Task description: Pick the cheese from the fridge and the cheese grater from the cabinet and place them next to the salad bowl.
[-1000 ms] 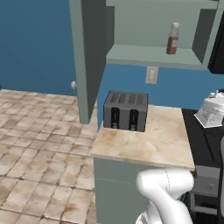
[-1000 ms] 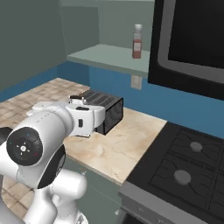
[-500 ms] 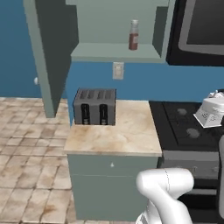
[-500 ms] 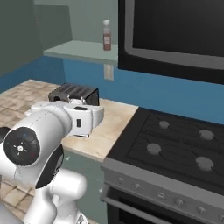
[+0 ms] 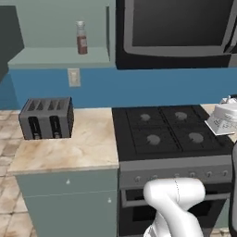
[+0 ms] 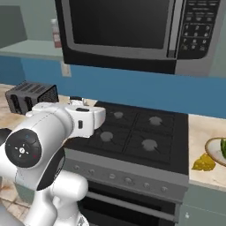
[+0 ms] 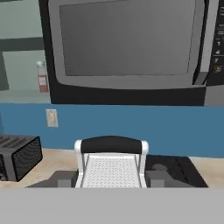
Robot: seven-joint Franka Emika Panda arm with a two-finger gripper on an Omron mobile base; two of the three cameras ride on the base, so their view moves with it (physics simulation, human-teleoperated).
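toaster (image 5: 46, 118): dark grey, four slots, at the left of the left base view, standing on the beige counter (image 5: 88, 150) against the blue wall.
shelf (image 5: 55, 56): grey-green, upper left of the left base view, above the toaster.
bottle (image 5: 82, 38): small, brown-red with a pale cap, upright on the shelf near its right end.
outlet (image 5: 73, 77): pale plate on the blue wall, just below the shelf.
gripper (image 7: 110, 179): bottom centre of the hand view; jaws clamped on the cheese grater, one grey fingertip showing on each side of it.
cheese grater (image 7: 110, 165): pale mesh face in a white frame with a black top bar, held upright between the fingers, with the stove and wall behind it.
stove (image 6: 132, 137): black, four burners, centre of the right base view, to the right of the toaster's counter.
microwave (image 6: 132, 31): dark, mounted above the stove, door shut.
cheese (image 6: 204, 162): yellow wedge on the beige counter right of the stove, lower right of the right base view.
salad bowl (image 6: 216, 149): beige with green leaves, cut off by the right edge, just beside the cheese.
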